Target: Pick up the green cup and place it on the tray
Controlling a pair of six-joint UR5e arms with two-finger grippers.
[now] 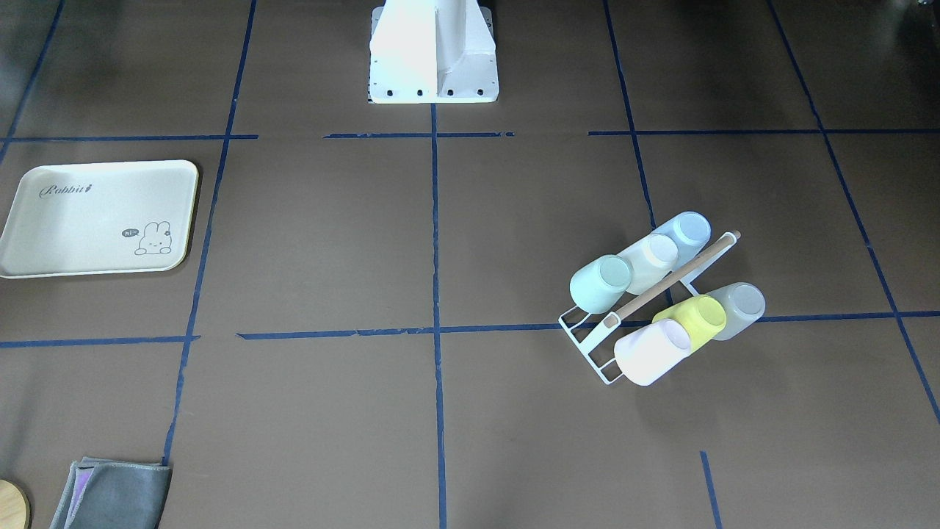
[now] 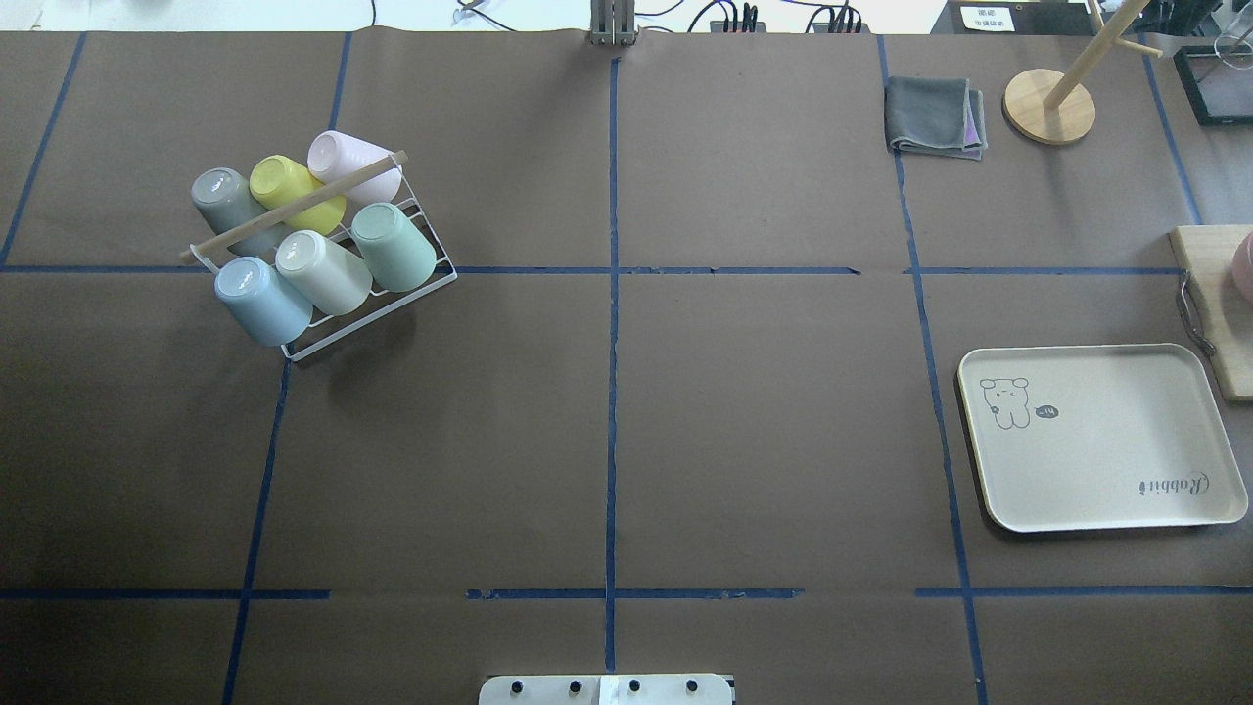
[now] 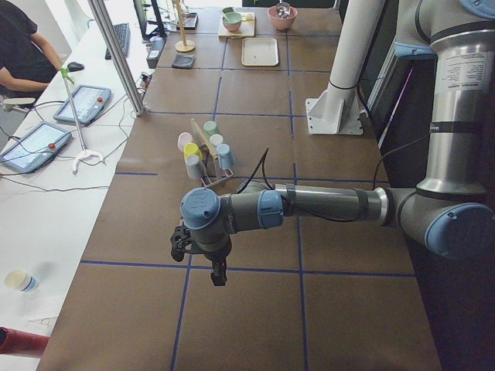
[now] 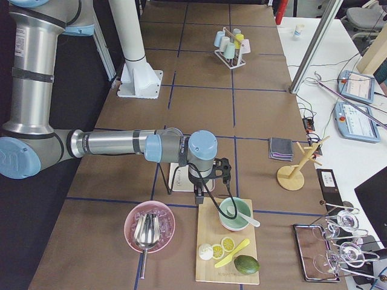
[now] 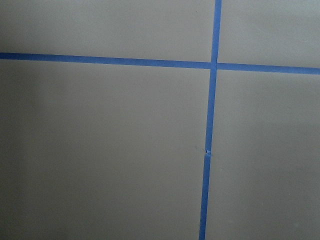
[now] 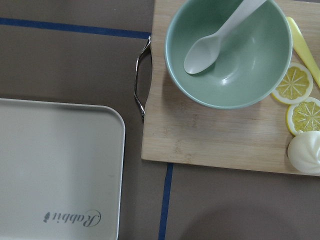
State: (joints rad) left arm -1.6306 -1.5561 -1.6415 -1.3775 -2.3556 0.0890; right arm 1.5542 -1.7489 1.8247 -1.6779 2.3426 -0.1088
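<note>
At the rack's [image 2: 372,169] corner leans the green cup [image 2: 394,247]; tray [image 2: 1096,519] well apart; left gripper [image 3: 219,275] and right gripper [image 4: 198,197]: open.

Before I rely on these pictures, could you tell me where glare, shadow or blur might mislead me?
Front-facing view: the robot base is blown out white and the tray carries a pale sheen; overhead view: even light, the green cup sharp, soft shadow beside the rack; left wrist view: only tape on paper, dimmer leftward; right wrist view: crisp, a shadow at the bottom edge.
</note>
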